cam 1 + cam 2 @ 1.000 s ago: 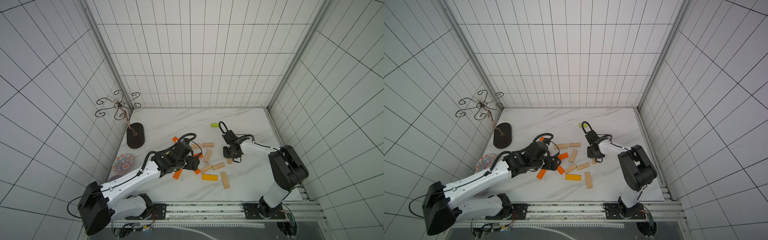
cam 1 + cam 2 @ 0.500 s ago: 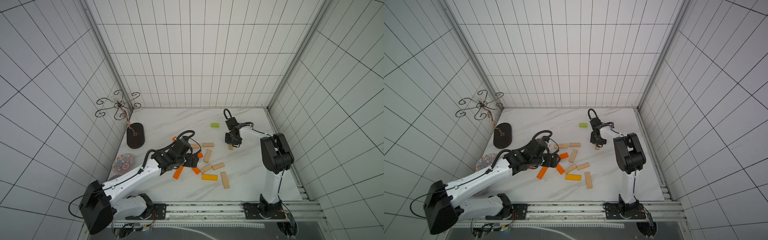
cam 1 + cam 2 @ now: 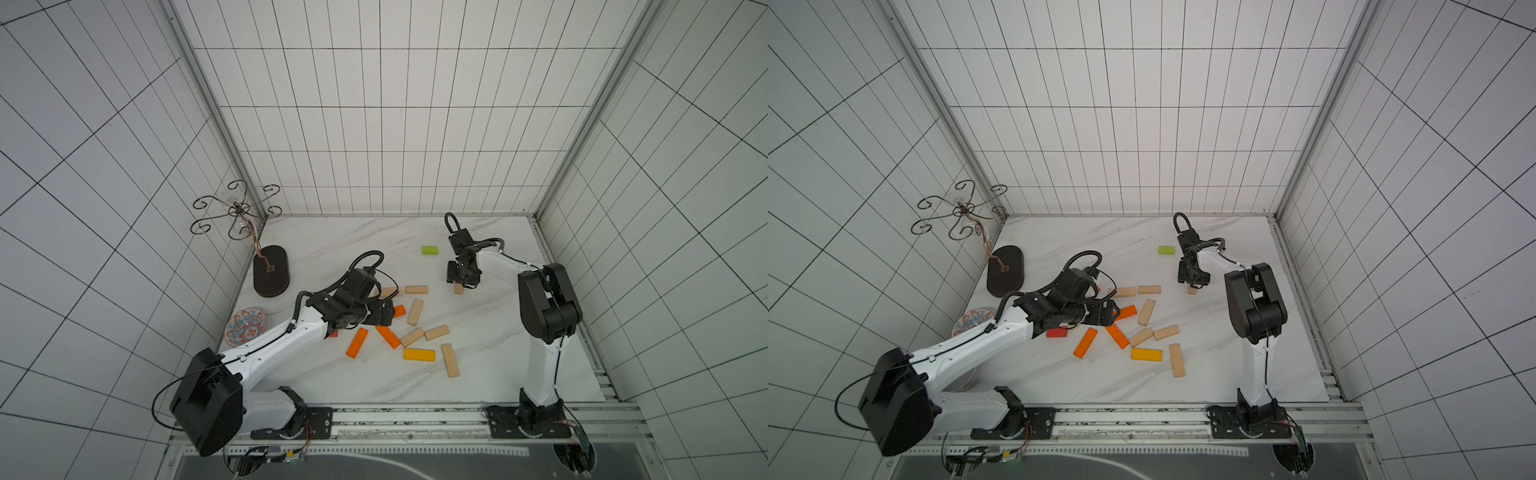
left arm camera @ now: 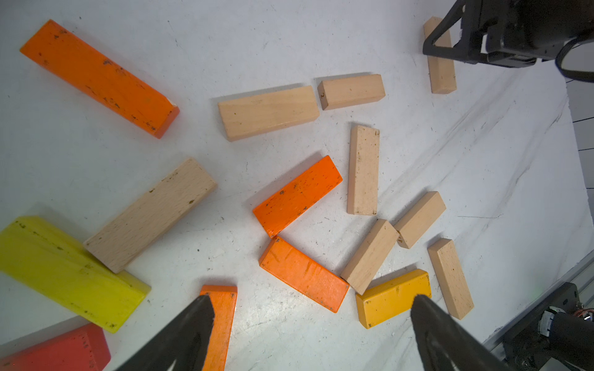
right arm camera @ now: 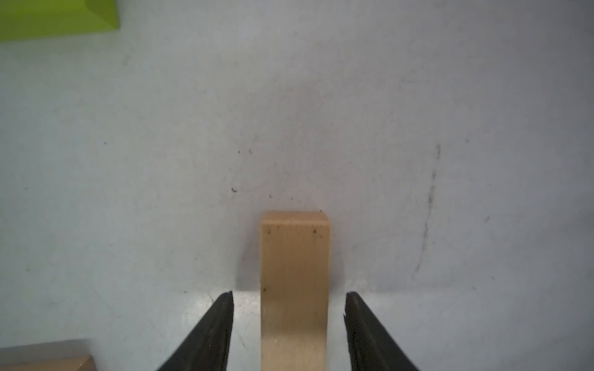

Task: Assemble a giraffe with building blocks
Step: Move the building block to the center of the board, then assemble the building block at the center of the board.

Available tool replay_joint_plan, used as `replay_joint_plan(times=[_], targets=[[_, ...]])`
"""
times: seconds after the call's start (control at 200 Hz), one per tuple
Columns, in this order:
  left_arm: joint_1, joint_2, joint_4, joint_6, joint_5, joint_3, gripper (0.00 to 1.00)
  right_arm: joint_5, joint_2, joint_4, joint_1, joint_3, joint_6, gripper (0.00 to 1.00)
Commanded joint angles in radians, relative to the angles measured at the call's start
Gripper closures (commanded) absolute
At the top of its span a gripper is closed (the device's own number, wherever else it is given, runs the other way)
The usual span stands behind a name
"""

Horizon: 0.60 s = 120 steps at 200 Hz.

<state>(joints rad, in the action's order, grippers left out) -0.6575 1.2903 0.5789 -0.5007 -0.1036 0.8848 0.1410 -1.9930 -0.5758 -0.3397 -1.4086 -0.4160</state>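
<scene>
Broadly, the white marble tabletop (image 3: pixel 498 332) is carrying everything; clock hours are being read on it in both top views, with twelve at the far wall. The left arm (image 3: pixel 282 340) is reaching in from seven o'clock toward the centre, and the right arm (image 3: pixel 544 307) is bending in from four o'clock toward two. At ten o'clock the wire stand (image 3: pixel 271 272) is standing on its dark oval base, with the round patterned plate (image 3: pixel 246 332) lying near it at eight o'clock.

Most of the building blocks (image 3: pixel 414 311) are lying flat, scattered from the centre toward six o'clock: pale wood, orange, an amber-yellow block (image 3: pixel 419 354) and a red block (image 3: pixel 1057 332) close by the left arm. The left gripper (image 4: pixel 311 298) is hovering over this scatter with its jaws spread wide and gripping nothing. In the left wrist view one fingertip is showing above an orange block (image 4: pixel 226 321) and the other above the amber-yellow block.

The right gripper (image 5: pixel 289 294) is pointing down at two o'clock, its jaws parted with a clear gap on each side of a pale wooden block (image 5: pixel 295 273) that is lying unclamped on the table between them. A lime green block (image 3: pixel 429 249) is lying alone at eleven o'clock of that gripper.
</scene>
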Motion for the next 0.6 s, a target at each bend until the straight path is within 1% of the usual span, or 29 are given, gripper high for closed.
replay_joint_plan(times=[0.0, 0.11, 0.2, 0.355, 0.595], targets=[[0.017, 0.012, -0.043, 0.024, -0.033, 0.034, 0.04, -0.003, 0.067, -0.030, -0.019, 0.074, -0.007, 0.47], [0.032, 0.022, -0.053, 0.033, -0.046, 0.029, 0.04, 0.005, 0.071, -0.031, -0.021, 0.094, -0.007, 0.50], [0.041, 0.028, -0.067, 0.033, -0.066, 0.019, 0.04, 0.017, 0.065, -0.036, -0.021, 0.107, -0.006, 0.50], [0.044, 0.037, -0.073, 0.041, -0.067, 0.019, 0.04, 0.012, 0.051, -0.033, -0.021, 0.127, 0.000, 0.51], [0.050, 0.049, -0.083, 0.051, -0.071, 0.019, 0.04, 0.014, 0.034, -0.019, -0.019, 0.145, 0.015, 0.65]])
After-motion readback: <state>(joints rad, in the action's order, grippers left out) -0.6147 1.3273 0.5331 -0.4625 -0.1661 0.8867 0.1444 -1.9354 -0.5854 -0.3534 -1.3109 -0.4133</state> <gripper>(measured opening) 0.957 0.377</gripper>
